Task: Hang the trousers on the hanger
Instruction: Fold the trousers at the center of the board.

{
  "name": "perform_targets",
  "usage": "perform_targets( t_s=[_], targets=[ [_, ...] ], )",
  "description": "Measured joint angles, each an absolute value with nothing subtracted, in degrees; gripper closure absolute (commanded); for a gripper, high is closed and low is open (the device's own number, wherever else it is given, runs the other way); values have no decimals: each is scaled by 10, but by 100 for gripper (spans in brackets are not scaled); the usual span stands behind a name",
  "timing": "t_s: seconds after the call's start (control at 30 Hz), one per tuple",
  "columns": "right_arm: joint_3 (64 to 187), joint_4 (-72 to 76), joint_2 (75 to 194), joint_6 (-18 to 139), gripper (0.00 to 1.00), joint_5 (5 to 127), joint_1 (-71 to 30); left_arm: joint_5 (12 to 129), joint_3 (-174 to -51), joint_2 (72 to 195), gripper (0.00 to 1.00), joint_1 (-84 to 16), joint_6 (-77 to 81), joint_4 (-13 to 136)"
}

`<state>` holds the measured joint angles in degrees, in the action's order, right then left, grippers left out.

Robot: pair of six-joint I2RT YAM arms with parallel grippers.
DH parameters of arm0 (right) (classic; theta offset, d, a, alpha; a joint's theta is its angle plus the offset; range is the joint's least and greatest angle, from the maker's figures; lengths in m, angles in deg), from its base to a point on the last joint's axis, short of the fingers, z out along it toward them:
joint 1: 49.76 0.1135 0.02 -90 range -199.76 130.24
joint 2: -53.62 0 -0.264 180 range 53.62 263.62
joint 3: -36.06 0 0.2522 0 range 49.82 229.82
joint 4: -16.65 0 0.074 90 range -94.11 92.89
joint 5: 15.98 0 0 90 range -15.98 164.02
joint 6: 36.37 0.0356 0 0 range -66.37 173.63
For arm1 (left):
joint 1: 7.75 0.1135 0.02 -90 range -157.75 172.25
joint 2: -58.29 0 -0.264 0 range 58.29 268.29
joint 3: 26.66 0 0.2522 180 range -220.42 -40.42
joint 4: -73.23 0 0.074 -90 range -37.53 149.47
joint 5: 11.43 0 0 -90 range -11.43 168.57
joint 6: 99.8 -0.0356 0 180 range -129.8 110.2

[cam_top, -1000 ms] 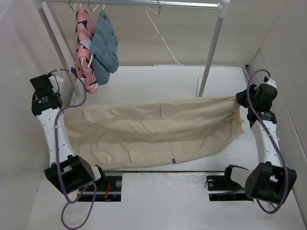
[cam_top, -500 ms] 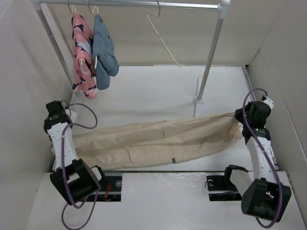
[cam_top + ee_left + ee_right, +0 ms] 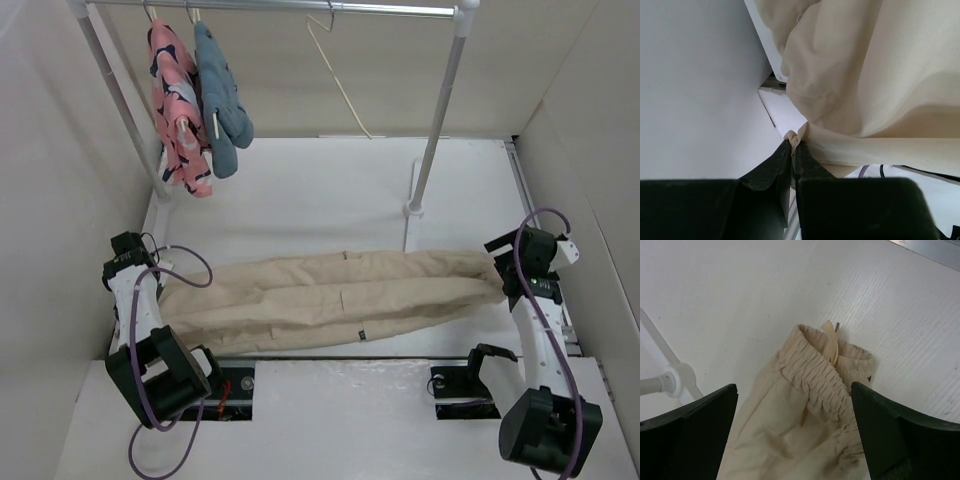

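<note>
I have the trousers stretched in a long bundle along the near edge of the tabletop, running from the left edge almost to the right one. My left tool is pressed together on a small nub of the beige cloth at the leg end. My right tool is spread wide above the elastic waistband and holds nothing.

The hanger hangs bare from the rail over the far edge, well apart from the cloth.

I judge the cotton soft, limp and light for its size. It will sag and bunch between holds, and a thin pinch like the left one could slip. The gathered waistband looks like the firmest place to take it on the right, since it is thick enough to fill the fingers.

A small dark tag sits on the near fold. It is too small for me to read, and I find no other writing.
</note>
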<state>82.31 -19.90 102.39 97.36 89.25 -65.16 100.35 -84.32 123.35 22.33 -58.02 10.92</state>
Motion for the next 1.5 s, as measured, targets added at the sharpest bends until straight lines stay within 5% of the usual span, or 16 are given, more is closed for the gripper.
perform_targets(
  t_s=[0.67,1.5],
  targets=[
    [896,-477,1006,1090,0,804,-652,950,-903,1263,100,223,-570,97],
    [907,-600,978,1119,2,767,-652,915,-972,1307,100,223,-570,93]
  ],
)
